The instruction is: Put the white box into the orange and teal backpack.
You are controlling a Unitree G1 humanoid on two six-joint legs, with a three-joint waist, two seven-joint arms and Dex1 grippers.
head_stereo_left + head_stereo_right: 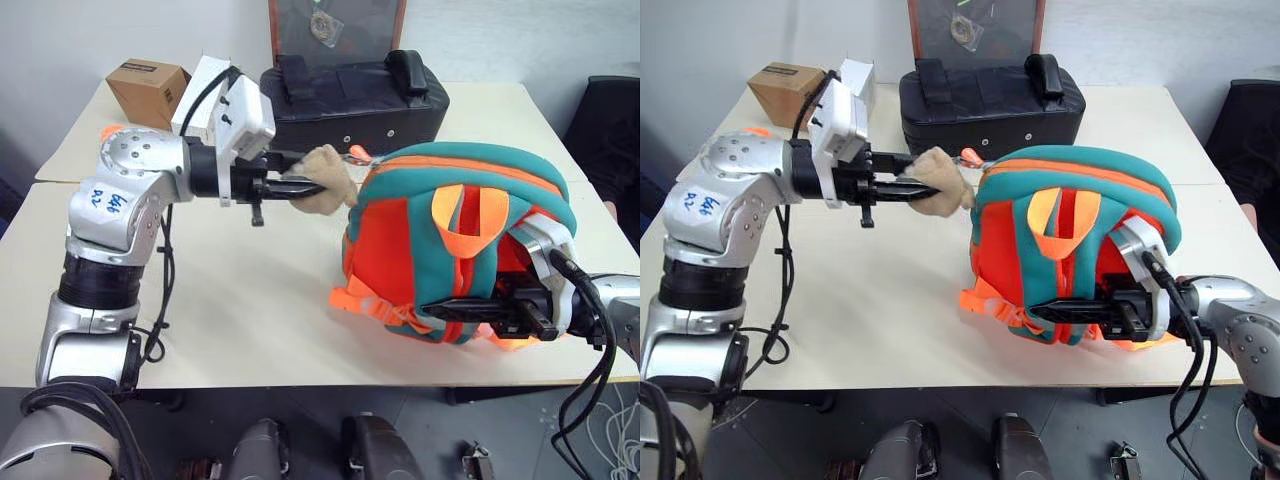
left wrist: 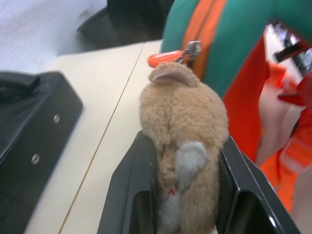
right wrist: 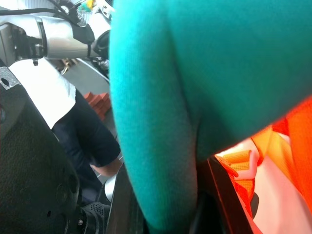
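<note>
The orange and teal backpack (image 1: 400, 240) stands on the table at the right, its straps facing me. A tan plush animal (image 1: 325, 180) hangs from its upper left by the zip pull (image 2: 191, 48). My left gripper (image 1: 295, 187) reaches in from the left and is shut on the plush, one black finger (image 2: 131, 190) pressed on each side of it. My right gripper (image 1: 440, 310) lies level at the pack's lower front, shut on a teal shoulder strap (image 3: 156, 146). The white box is at the back left.
A black padded case (image 1: 350, 100) lies at the back behind the pack. A brown cardboard box (image 1: 148, 88) and an upright white carton (image 1: 858, 75) stand at the back left. A dark chair (image 1: 610, 130) is off the table's right edge.
</note>
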